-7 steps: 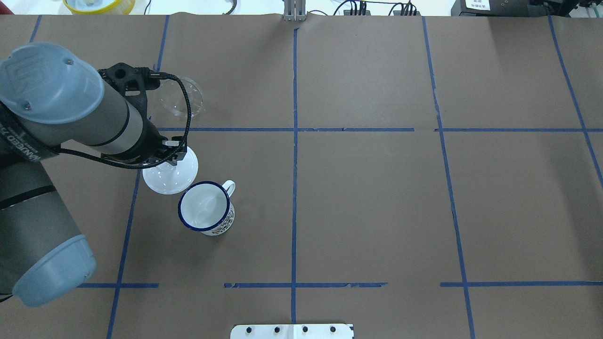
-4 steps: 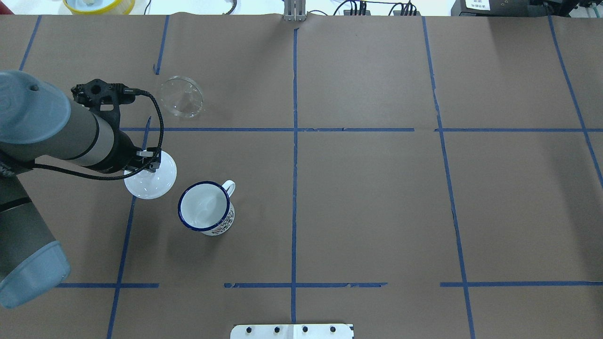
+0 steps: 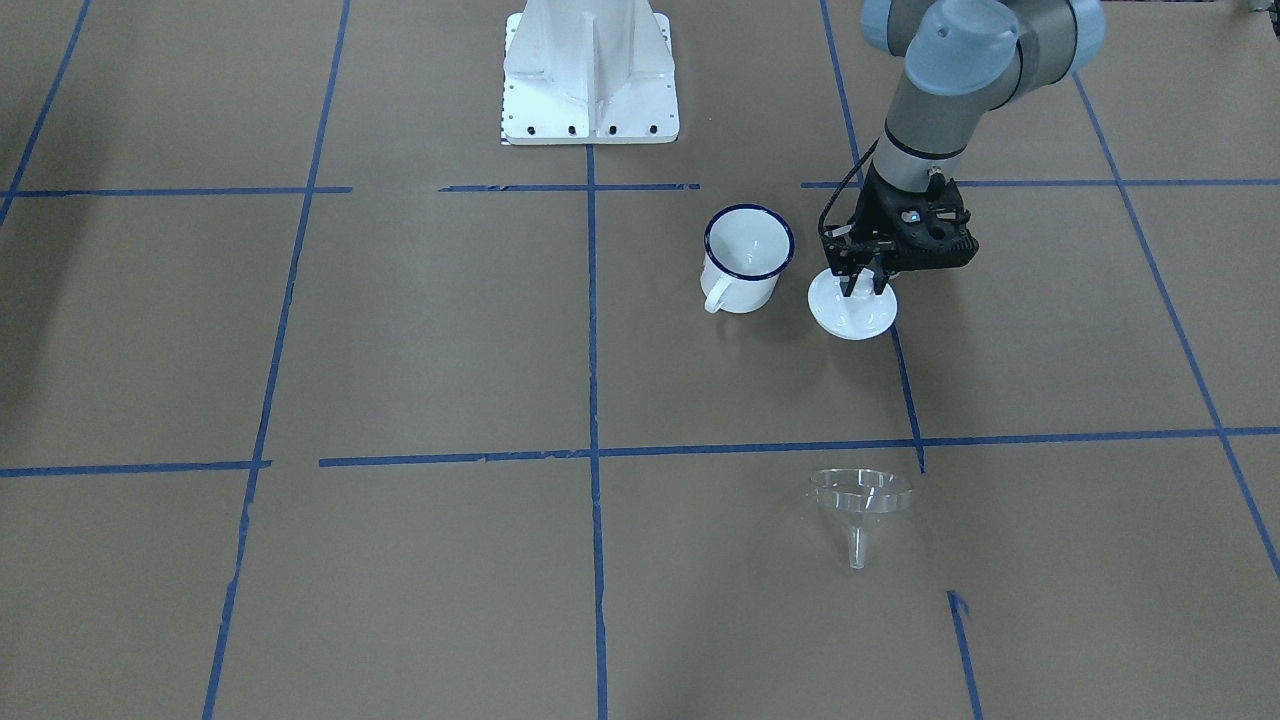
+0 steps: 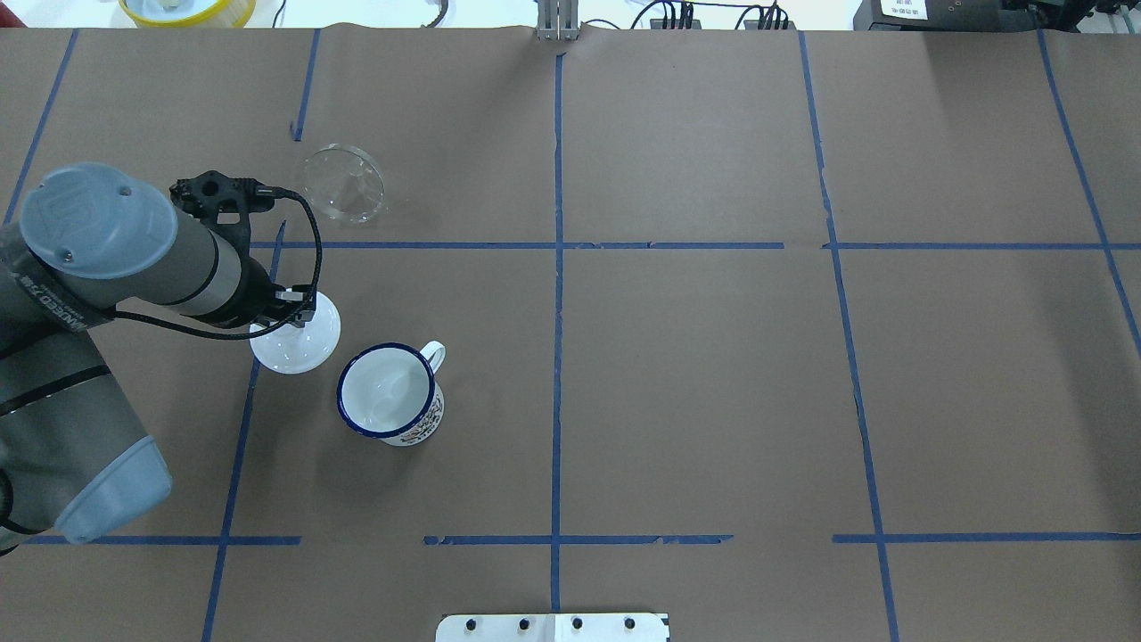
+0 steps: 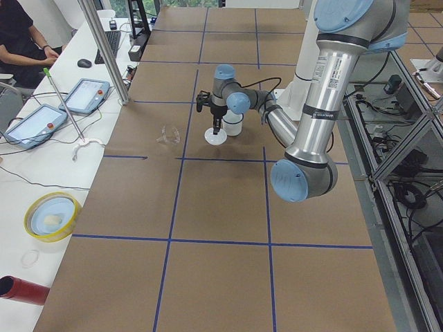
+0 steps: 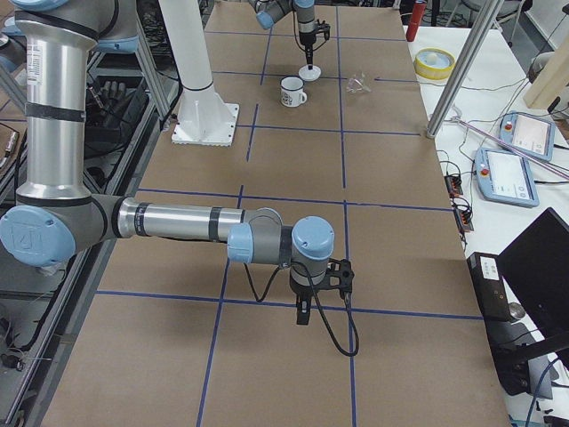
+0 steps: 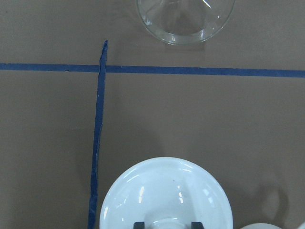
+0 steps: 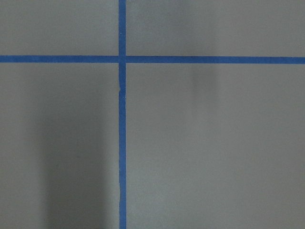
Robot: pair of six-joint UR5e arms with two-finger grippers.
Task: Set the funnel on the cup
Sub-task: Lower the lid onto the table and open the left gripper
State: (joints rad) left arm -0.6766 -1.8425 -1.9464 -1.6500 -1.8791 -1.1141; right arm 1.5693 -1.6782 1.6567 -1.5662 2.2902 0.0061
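The clear funnel lies on its side on the brown paper, far from the robot; it also shows in the front view and the left wrist view. The white cup with a dark blue rim stands upright and uncovered. My left gripper is shut on the knob of a round white lid, low over the table beside the cup. Its fingertips flank the knob. My right gripper hangs over bare paper far from these things; I cannot tell if it is open or shut.
The white robot base stands behind the cup. Blue tape lines cross the brown paper. A yellow dish and cables lie past the table's far edge. An operator's desk with tablets runs along the far side.
My left arm carried the lid left, away from the cup, then a little back to the right. The lid looks smaller from overhead, so it is lower. Funnel and cup have not moved.
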